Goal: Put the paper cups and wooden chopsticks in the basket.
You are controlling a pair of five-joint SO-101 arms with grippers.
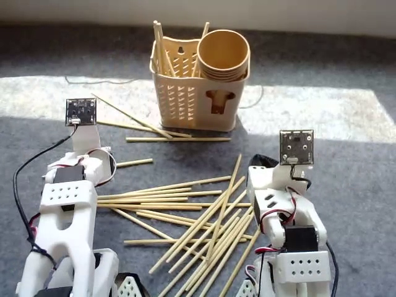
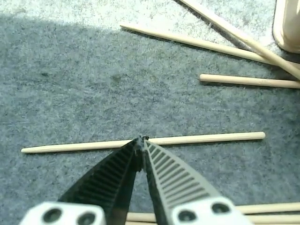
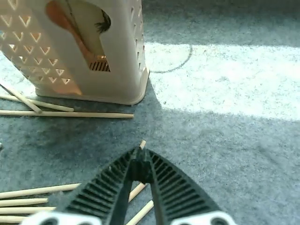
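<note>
A cream perforated basket (image 1: 185, 99) stands at the back centre. Stacked paper cups (image 1: 223, 54) and a few wooden chopsticks (image 1: 162, 46) stand inside it. Many more chopsticks (image 1: 204, 223) lie scattered on the grey carpet between the left arm (image 1: 68, 204) and the right arm (image 1: 291, 210). My left gripper (image 2: 141, 139) is shut, its tips right over a single chopstick (image 2: 211, 138) lying crosswise. My right gripper (image 3: 141, 151) is also shut, over the end of another chopstick (image 3: 142, 144), a short way in front of the basket (image 3: 117, 56).
Three chopsticks (image 1: 161, 131) lie against the basket's front left. A sunlit band crosses the carpet (image 1: 322, 111) behind the arms. A thin wire (image 3: 176, 63) curls beside the basket. Black cables (image 1: 28, 167) trail from the left arm.
</note>
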